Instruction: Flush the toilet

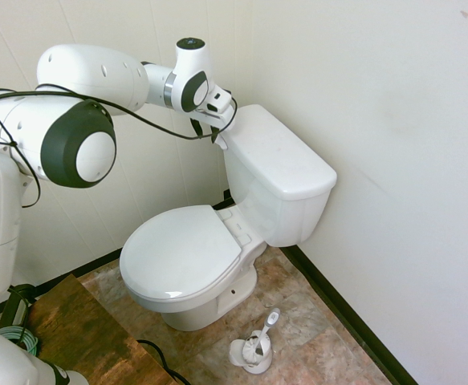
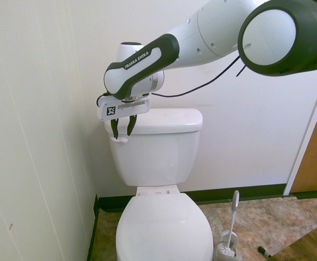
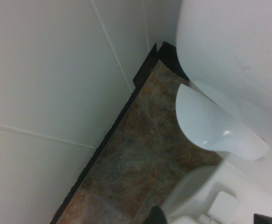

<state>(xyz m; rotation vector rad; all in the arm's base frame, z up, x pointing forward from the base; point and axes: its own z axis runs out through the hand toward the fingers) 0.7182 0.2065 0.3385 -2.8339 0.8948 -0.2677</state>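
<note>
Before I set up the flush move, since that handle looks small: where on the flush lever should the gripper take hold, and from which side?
Take the flush lever at its free paddle end, from above. It sticks out from the tank's front upper corner by the wall, flat and thin, so fingers straddling it can likely press it down. The gripper already points down just over it.

"FRANKA EMIKA" runs in white letters along the arm's dark wrist band.
</note>
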